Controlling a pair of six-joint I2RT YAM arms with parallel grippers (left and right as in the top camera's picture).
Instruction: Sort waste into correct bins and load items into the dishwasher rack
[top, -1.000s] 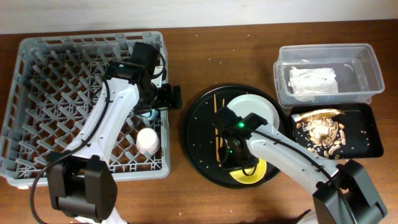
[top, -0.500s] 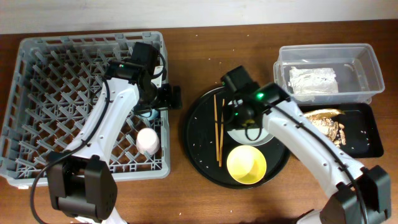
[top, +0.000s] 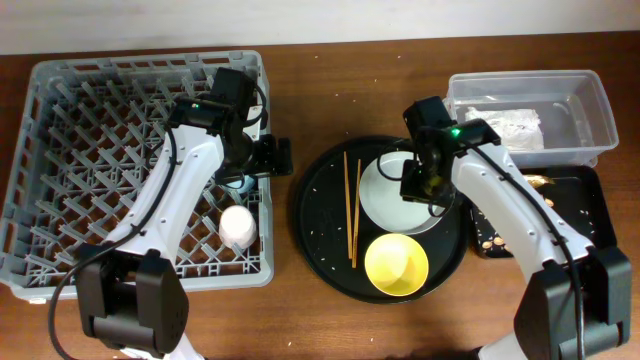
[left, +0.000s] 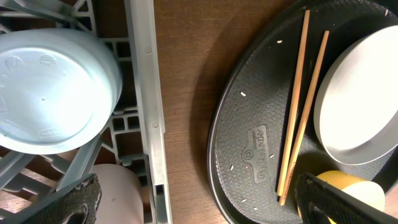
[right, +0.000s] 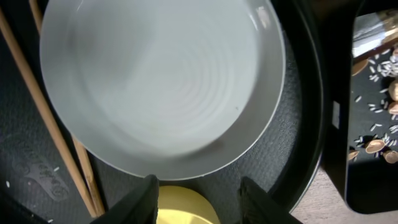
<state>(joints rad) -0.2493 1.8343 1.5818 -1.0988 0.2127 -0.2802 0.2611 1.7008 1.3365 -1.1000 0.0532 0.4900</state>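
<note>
Overhead: left gripper (top: 268, 157) hangs at the dishwasher rack's (top: 60, 150) right wall, near the pink cup (top: 238, 225). The right gripper (top: 425, 185) hovers above the plate (top: 385, 200) on the round black tray (top: 320, 235), with chopsticks (top: 351, 205) and yellow bowl (top: 396, 262) alongside.

Left wrist: jaws spread fully, empty (light-blue cup (left: 53, 96) sits base-up in the rack).

Right wrist: fingers (right: 146, 199) partway apart, gripping nothing, plate beneath.

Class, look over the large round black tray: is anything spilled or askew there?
Small white grains are scattered across the large round black tray, like spilled rice. The thin wooden chopsticks lie askew, converging at one end.
</note>
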